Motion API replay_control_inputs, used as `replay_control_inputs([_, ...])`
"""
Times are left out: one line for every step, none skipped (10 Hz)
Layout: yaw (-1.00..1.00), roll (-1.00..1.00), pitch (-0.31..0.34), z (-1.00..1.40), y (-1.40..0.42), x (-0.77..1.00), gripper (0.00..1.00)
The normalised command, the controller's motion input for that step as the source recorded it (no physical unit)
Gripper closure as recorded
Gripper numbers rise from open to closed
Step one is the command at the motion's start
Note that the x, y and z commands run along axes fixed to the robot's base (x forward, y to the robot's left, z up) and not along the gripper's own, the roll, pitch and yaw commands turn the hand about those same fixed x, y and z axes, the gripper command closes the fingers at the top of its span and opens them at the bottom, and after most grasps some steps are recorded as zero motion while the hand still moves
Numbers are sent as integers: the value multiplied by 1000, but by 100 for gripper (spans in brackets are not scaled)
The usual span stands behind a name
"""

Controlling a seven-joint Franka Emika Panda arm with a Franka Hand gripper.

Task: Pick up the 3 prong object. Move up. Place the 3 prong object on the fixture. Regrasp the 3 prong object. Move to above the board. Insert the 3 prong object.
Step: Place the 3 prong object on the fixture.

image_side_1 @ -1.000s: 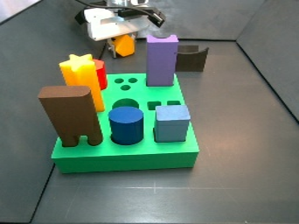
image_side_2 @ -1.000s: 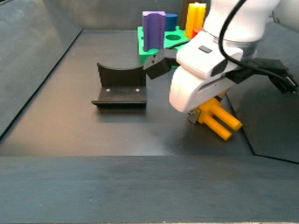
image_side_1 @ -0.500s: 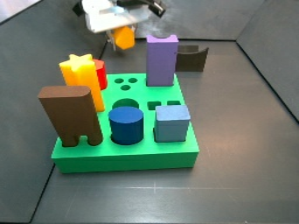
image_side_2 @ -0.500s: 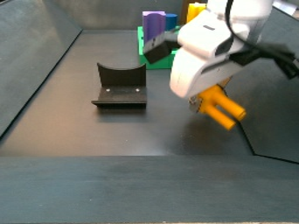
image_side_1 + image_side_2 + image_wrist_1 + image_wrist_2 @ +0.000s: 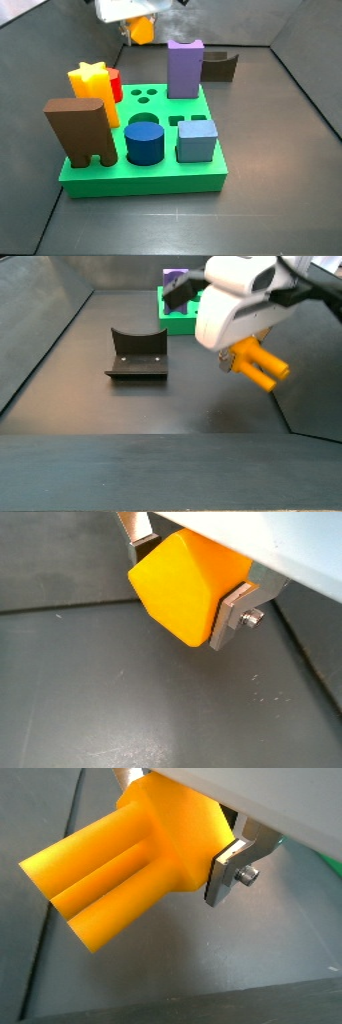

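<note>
One 3 prong object (image 5: 257, 363) clamped in your gripper (image 5: 241, 351), prongs slanting downward; fixture (image 5: 136, 354) lies below, well aside

the tool (image 5: 238, 354) hangs clear above the dark floor (image 5: 160, 406), clamped on the 3 prong object (image 5: 257, 364). bare floor lies open between it and the fixture (image 5: 136, 355). on the board (image 5: 147, 150), the purple block (image 5: 185, 68) and other upright blocks crowd the top.
</note>
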Motion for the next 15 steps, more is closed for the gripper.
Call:
replay_control_inputs([12, -30, 11, 1000, -10, -13, 100])
replay_control_inputs([17, -42, 5, 1000, -14, -15, 100])
replay_control_inputs([20, -51, 2, 1000, -17, -18, 100])
replay_control_inputs([25, -71, -4, 1000, -24, -22, 100])
replay_control_inputs([25, -83, -4, 1000, -28, -25, 100])
replay_control_inputs([20, -92, -3, 961, -28, -27, 100])
replay_control_inputs([12, -98, -2, 811, -22, -21, 100])
replay_control_inputs([5, -106, 2, 659, -15, -15, 100])
replay_control_inputs([-5, -117, 14, 452, -10, -7, 100])
replay_control_inputs([-11, -125, 19, 296, -6, -1, 100])
replay_control_inputs([-1000, 118, 59, 329, -412, 1000, 100])
replay_control_inputs([-1000, 117, 63, 307, -410, 1000, 100])
replay_control_inputs([-1000, 124, 98, 289, -370, 1000, 100])
replay_control_inputs([-1000, 128, 130, 274, -344, 1000, 100])
replay_control_inputs([-1000, 152, 177, 246, -311, 1000, 100])
